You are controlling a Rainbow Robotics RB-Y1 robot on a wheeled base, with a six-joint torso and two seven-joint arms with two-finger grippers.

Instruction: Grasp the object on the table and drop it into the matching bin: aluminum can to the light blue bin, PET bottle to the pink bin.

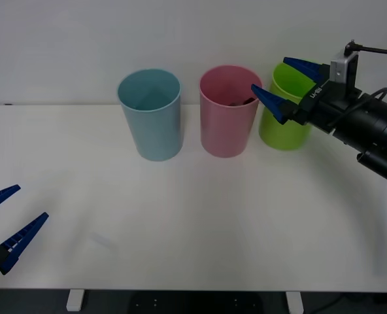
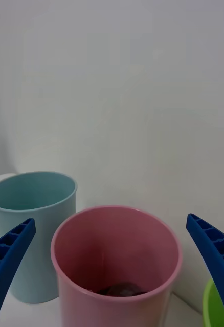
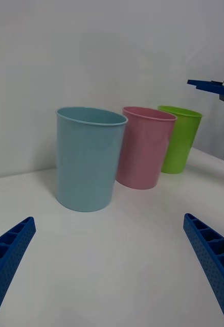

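Your white bench spans the whole front view, its surface bare in front of the three bins that stand in a row along its far side. From your left, you have the light blue bin, the pink bin and a lime green bin, all upright, near one another but not touching. Your right arm reaches in from the right at rim height, and its right end effector hovers between the pink and green rims, partly in front of the green bin; its two blue ribbed fingers are spread wide with nothing between them. In the right wrist view you look at a slant into the pink bin between those parted fingers, with the light blue bin just beside it. Your left end effector hovers well above the left side of the bench, well apart from the bins, its fingers likewise spread wide and empty. The PET bottle lies at the bottom of the pink bin, where you see only a dark rounded part of it; the front view shows a dark sliver inside the pink rim.
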